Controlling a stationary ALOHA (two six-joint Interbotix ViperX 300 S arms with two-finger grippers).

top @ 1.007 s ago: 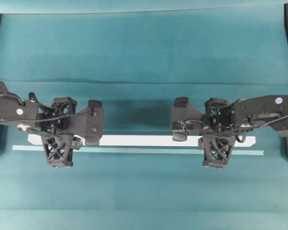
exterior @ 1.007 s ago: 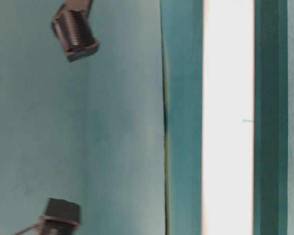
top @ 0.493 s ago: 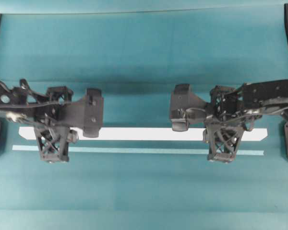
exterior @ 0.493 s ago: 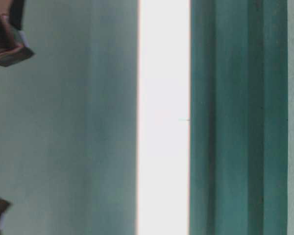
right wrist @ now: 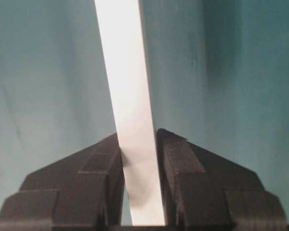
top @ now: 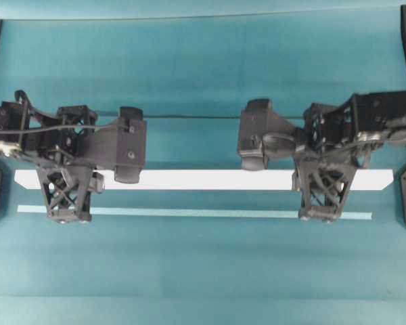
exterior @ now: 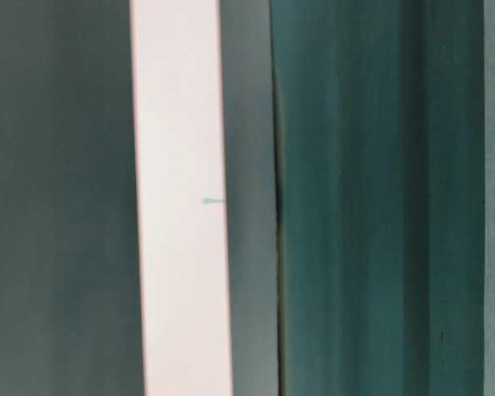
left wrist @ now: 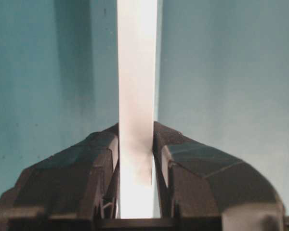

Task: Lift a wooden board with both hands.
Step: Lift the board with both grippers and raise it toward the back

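1. One wooden board (top: 203,179) shows in the overhead view, a long white plank lying level and spanning from near the left edge to near the right.
2. Two grippers hold it: the left gripper (left wrist: 136,159) near its left end and the right gripper (right wrist: 139,159) near its right end.
3. One thin pale strip (top: 196,212) lies on the teal cloth (top: 203,68), parallel to the board and just below it in the overhead view.
4. In the left wrist view the two fingers (left wrist: 82,163) press against the board's two long edges, pinching it between them.
5. In the right wrist view the fingers (right wrist: 183,163) likewise clamp the board from both sides; here the plank runs slightly tilted across the view.
6. Compared with half a second ago, the board sits farther from the pale strip in the overhead view and reaches wider toward both edges.
7. In the table-level view the board (exterior: 181,198) now crosses the left part of the picture, where earlier it stood near the middle and, before that, right of centre.
8. Both arms have shifted upward in the overhead view since a second ago.
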